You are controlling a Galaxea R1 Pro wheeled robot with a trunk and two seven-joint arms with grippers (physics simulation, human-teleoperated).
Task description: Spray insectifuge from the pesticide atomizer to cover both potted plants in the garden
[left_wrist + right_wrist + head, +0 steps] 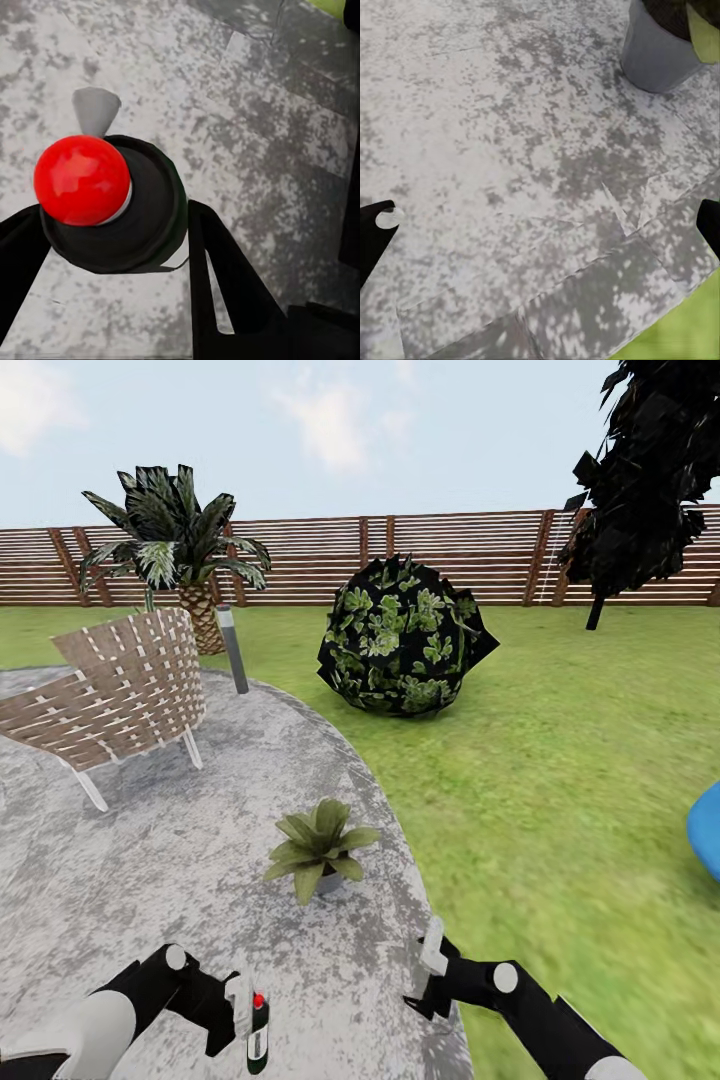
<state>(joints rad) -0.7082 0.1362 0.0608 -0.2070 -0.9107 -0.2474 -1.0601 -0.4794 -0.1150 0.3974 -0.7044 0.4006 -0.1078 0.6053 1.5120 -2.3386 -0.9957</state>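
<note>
Stone patio [150, 860], left hand [243, 1015] pinching atomizer [258, 1035], label unreadable, right hand [428, 970] spread

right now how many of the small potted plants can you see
1: a potted plant on the stone patio, just ahead of both hands; its grey pot shows in the right wrist view. The second may be out of frame.
</note>
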